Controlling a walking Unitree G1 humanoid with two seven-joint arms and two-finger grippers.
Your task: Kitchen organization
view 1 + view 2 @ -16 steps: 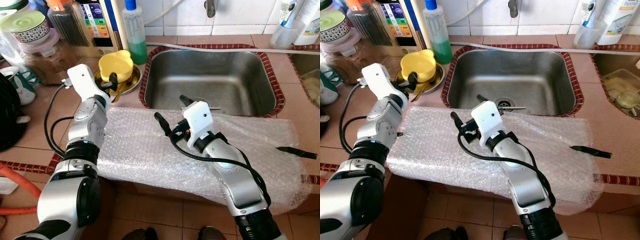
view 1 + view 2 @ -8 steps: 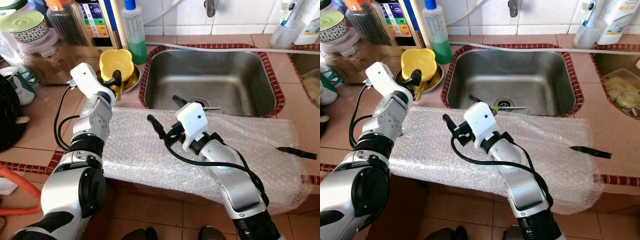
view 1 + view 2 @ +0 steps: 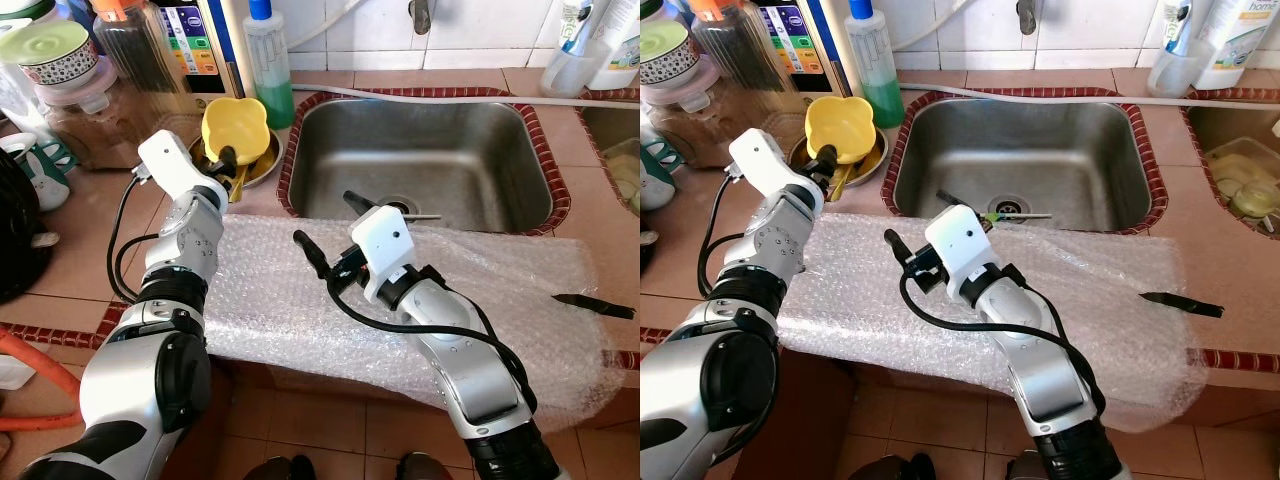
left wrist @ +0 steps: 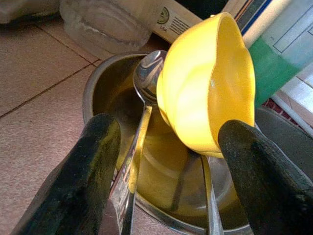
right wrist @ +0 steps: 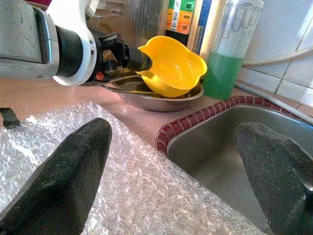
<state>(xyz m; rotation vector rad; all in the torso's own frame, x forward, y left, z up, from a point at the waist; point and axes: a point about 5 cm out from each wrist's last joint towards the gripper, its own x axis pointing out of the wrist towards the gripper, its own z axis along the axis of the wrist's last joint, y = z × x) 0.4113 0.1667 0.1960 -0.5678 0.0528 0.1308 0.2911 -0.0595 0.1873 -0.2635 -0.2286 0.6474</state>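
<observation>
- Your left gripper [image 4: 166, 147] stands at the steel dish [image 4: 105, 83] left of the sink [image 3: 420, 150], fingers [image 4: 73, 181] spread either side of the yellow bowl [image 3: 234, 128]; the wrist view shows one finger against it.
- A second ago the bowl already sat tilted in the dish; it still tilts up on edge, its opening turned toward the sink. Your wrist has rolled a little, so judge this as a lift or tip under way, not a finished pick.
- In the right wrist view one black finger appears to reach the bowl's rim; whether it hooks or merely touches, you cannot tell.
- A spoon [image 4: 146, 83] leans in the dish just beside the bowl, touching or nearly so. It may slide or come up with the bowl.
- Your right gripper [image 3: 325, 225] hovers over the bubble wrap [image 3: 500, 290] at the sink's front edge, jaws wide, holding nothing. It has shifted a little toward your left over the last second.
- A green soap bottle [image 3: 268, 60] stands close behind the dish; mind it as the bowl rises.
- A dark knife [image 3: 592, 303] lies on the wrap far to your right, well apart from both arms.
- Organizing looks early: bowl not yet clear of its dish.
</observation>
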